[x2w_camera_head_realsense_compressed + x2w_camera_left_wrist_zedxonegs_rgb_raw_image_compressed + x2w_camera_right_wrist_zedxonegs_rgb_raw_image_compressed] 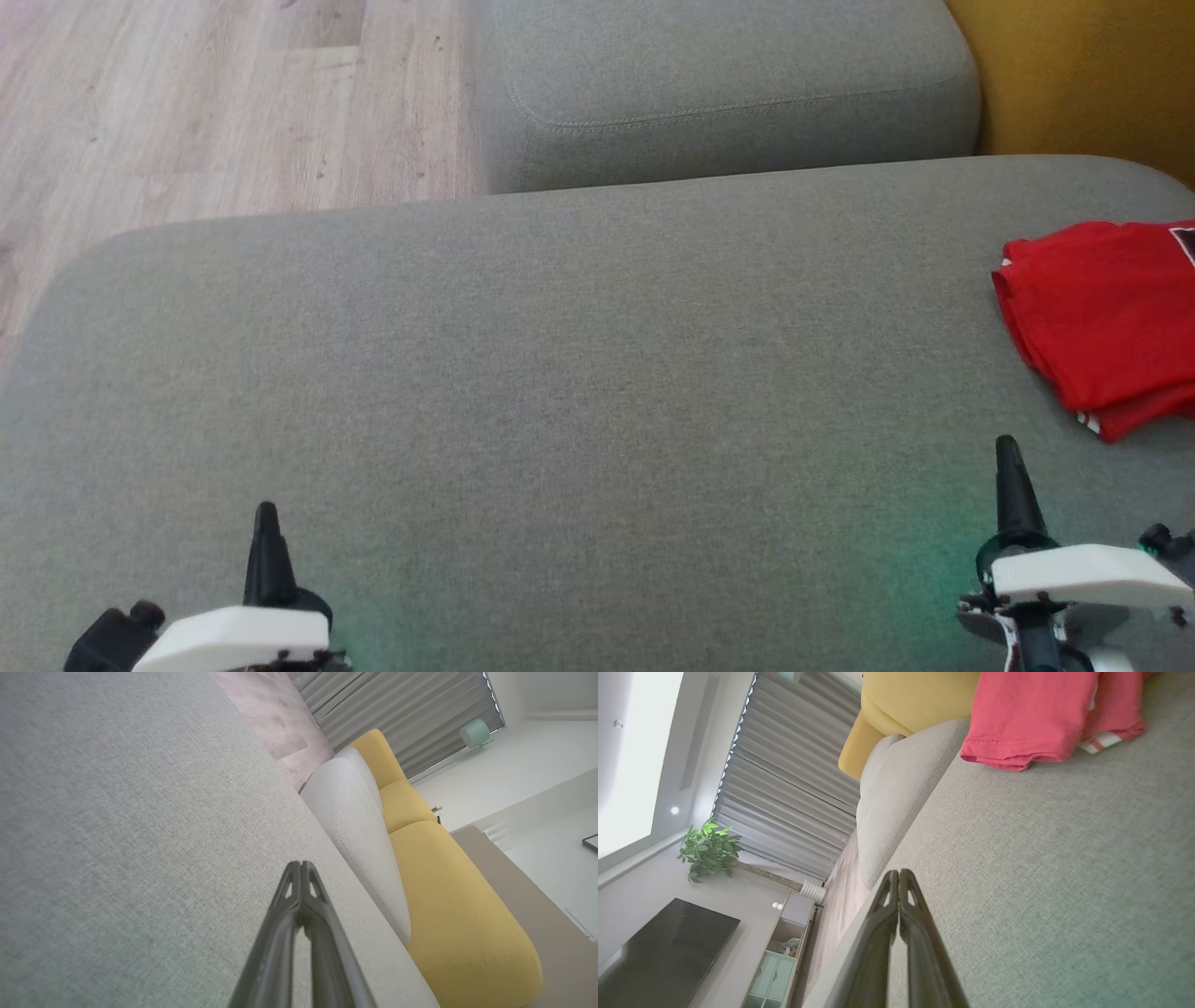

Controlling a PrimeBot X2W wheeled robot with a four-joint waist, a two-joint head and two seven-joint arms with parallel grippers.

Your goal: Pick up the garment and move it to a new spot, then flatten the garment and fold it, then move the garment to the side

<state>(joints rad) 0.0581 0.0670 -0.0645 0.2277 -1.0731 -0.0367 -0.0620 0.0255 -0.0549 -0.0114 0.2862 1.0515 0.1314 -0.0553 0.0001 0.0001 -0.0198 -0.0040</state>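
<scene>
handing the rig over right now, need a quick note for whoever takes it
Left hand: shut, empty, over the near left of the grey fabric sofa seat.
Right hand: shut, empty, near right, apart from the folded red cloth garment, which lies at the seat's right edge.
Done, it seems: fold and move aside.
Left: nothing evident.

Head cam looks down on grey seat (560, 373); wrist cams skim it low twd far cushion (719, 84).
</scene>
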